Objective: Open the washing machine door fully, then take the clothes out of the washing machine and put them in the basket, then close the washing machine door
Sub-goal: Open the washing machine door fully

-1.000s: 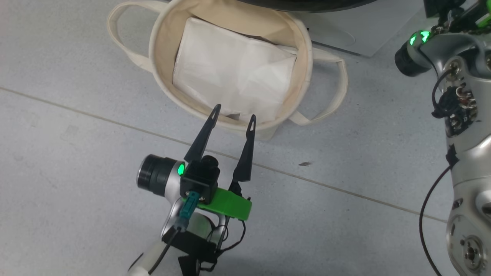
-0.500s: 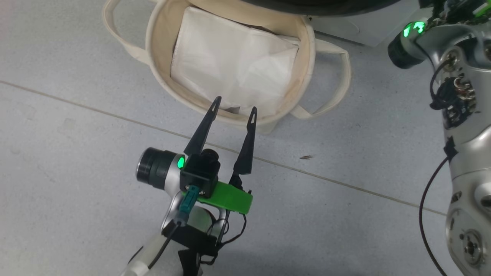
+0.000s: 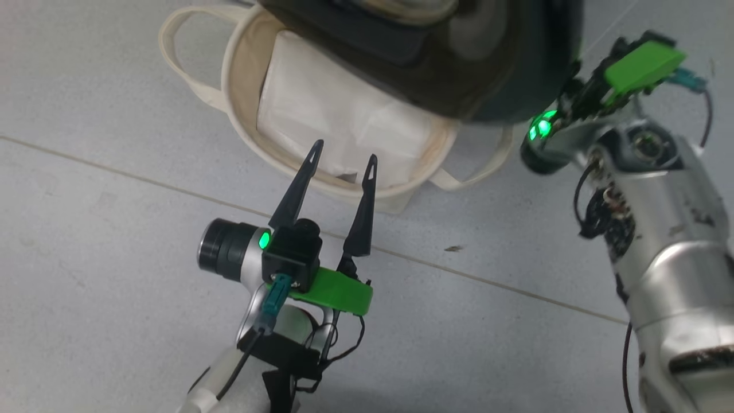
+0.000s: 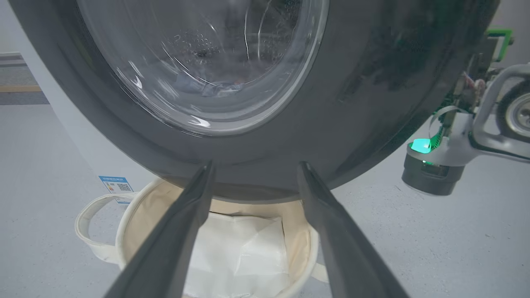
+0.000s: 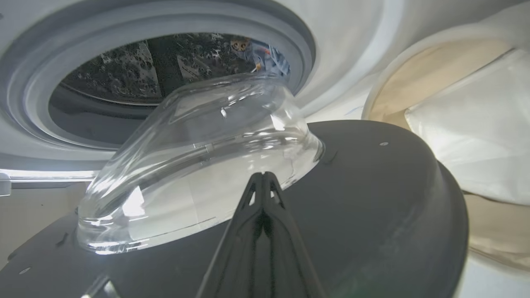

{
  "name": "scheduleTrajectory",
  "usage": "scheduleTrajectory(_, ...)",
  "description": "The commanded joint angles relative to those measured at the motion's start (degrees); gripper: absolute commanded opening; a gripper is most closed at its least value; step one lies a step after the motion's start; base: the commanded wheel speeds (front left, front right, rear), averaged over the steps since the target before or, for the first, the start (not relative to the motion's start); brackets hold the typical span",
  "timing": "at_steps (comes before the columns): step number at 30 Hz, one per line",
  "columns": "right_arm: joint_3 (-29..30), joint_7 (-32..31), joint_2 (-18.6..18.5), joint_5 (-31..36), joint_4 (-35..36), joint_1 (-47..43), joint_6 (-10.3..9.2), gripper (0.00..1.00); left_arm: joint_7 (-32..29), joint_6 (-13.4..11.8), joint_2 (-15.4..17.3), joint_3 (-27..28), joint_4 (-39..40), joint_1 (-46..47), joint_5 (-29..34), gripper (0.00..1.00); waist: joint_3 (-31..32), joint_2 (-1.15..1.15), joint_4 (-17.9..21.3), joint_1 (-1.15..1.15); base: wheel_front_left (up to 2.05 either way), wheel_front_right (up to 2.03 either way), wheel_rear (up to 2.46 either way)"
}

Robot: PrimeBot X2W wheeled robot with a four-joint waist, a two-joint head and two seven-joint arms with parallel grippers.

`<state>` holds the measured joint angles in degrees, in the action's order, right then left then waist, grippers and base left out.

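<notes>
Washing machine door [image 3: 493, 69] now overhangs the basket [image 3: 230, 97], wasn't a second ago. Your right gripper [image 5: 263, 177], fingers together, sits by its inner face; left gripper [image 3: 345, 150] wide, empty. Clothes [image 5: 267, 58] deep in the drum [image 5: 120, 82], probably light, limp: pinch a fold.

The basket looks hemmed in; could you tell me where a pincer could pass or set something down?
Free: the floor left of the basket and around the left pincer. Crowded: the door overhangs the basket's far side, and a white sheet covers its bottom.
</notes>
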<state>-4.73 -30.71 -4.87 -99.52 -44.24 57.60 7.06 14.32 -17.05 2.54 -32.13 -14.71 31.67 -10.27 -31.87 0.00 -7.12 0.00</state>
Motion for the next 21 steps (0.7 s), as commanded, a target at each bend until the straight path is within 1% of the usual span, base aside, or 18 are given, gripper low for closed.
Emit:
scheduleTrajectory(1,-3.65,-0.54,1.97,-1.9,3.26,-2.34,0.43,0.0,0.68,0.23,0.34,1.93,1.96,-0.83,-0.19,1.0,1.2,0.0,-0.42,0.0,0.0,0.0,0.0)
scheduleTrajectory(6,-11.75,0.88,1.98,-6.57,5.23,-6.81,0.43,0.0,0.68,0.07,0.34,2.33,2.14,-1.9,-0.71,1.0,3.16,0.0,-1.12,0.0,0.0,0.0,0.0)
scheduleTrajectory(7,-11.75,0.88,1.98,-6.57,5.23,-6.81,0.43,0.0,0.68,0.07,0.34,2.33,2.14,-1.9,-0.71,1.0,3.16,0.0,-1.12,0.0,0.0,0.0,0.0)
scheduleTrajectory(16,-27.2,5.38,1.99,-12.51,7.42,-11.81,0.43,0.0,0.68,-0.11,0.33,2.61,2.1,-3.74,-1.72,1.0,6.35,0.0,-2.72,0.0,0.0,0.0,0.0)
scheduleTrajectory(21,-32.03,8.02,1.99,-14.43,7.57,-12.85,0.43,0.0,0.68,-0.07,0.33,3.46,1.77,-4.92,-1.99,1.0,8.21,0.0,-3.08,0.0,0.0,0.0,0.0)
